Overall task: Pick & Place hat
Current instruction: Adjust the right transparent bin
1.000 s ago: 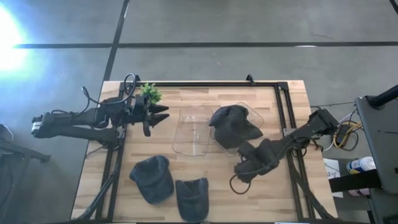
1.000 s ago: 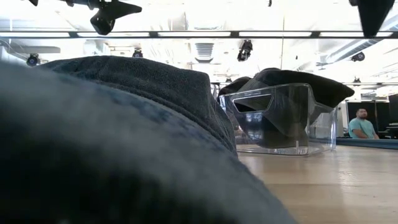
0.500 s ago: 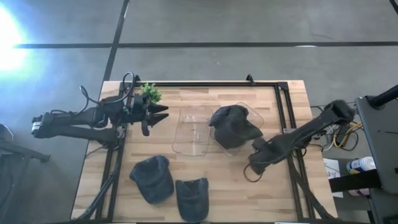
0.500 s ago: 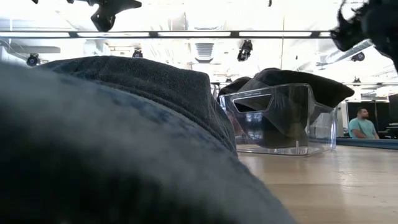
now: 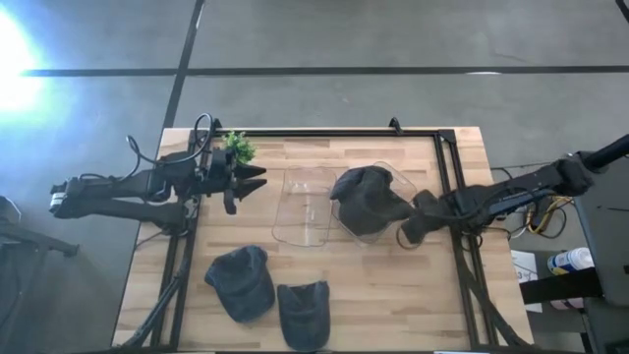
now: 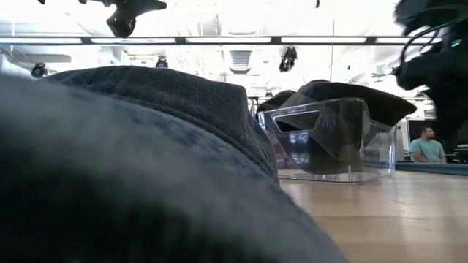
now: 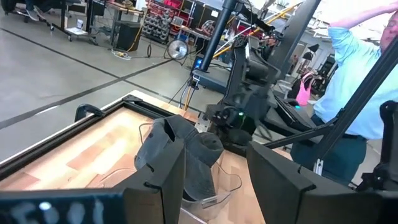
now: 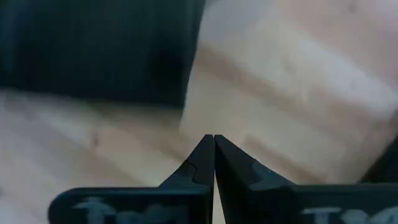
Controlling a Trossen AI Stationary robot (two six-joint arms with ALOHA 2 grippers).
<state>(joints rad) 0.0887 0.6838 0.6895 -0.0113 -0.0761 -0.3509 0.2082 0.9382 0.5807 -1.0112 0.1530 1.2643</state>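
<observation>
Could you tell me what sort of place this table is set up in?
Probably a robotics lab or workshop in an industrial hall: concrete floor around the wooden table, shelves of equipment along the far side, strip ceiling lights, and a person seated in the background.

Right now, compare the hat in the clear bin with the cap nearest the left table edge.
The hat in the bin sits crumpled and heaped above the clear bin rim; the front-left cap lies flatter on the bare table. Both are dark fabric, and no gripper touches either.
</observation>
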